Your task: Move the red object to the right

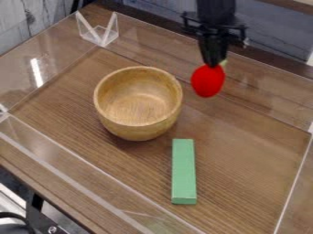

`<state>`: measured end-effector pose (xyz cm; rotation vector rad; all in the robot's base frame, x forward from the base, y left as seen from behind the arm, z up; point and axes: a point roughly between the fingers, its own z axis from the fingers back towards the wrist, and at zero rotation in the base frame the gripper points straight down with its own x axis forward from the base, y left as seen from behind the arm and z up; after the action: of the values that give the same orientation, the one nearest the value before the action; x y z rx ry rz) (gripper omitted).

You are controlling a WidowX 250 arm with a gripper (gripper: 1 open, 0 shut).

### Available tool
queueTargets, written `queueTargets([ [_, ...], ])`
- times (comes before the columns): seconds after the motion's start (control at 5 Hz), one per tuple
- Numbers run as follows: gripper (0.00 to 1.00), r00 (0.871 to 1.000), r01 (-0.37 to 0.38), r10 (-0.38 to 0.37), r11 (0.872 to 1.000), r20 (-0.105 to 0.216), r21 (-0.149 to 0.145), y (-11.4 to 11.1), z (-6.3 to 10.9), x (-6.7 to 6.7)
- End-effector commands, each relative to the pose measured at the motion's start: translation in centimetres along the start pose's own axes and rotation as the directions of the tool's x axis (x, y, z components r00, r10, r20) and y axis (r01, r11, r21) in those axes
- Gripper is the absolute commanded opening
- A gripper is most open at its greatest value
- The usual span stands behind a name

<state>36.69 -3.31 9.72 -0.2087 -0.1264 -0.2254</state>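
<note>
Toward the back right of the table [251,151], we logged the black pincer [214,61] pointing steeply down, its fingers clamped on the top of the red object [208,81]. The red object was small and rounded, and it hung under the fingertips. It was right of the wooden bowl [138,102], just beyond the bowl's rim and not touching it. Its underside cleared the wood. The bowl sat upright, left of the table's middle. A flat green block [184,171] lay near the front edge, right of and in front of the bowl and apart from it, its long side running front to back. A clear plastic piece [98,30] stood at the back left corner.
</note>
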Motion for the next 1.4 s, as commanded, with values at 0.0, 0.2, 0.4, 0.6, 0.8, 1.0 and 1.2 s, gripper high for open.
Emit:
queueTargets([
  [0.0,0.00,0.998,0.037,-0.038,0.999,0.051,0.013,-1.0,0.9,0.9],
  [0.2,0.00,0.998,0.048,-0.049,0.999,0.033,0.013,-1.1,-0.3,0.7],
  [0.4,0.00,0.998,0.053,-0.053,0.998,0.018,0.015,-0.9,-1.3,0.6],
  [0.6,0.00,0.998,0.056,-0.056,0.998,0.003,0.018,-0.7,-2.2,0.6],
  [0.8,0.00,0.998,0.063,-0.063,0.998,-0.006,0.018,-0.8,-2.9,0.6],
  [1.0,0.00,0.998,0.066,-0.066,0.998,-0.013,0.019,-0.8,-3.4,0.5],
  [1.2,0.00,0.998,0.065,-0.065,0.998,-0.013,0.020,-0.8,-3.4,0.4],
])
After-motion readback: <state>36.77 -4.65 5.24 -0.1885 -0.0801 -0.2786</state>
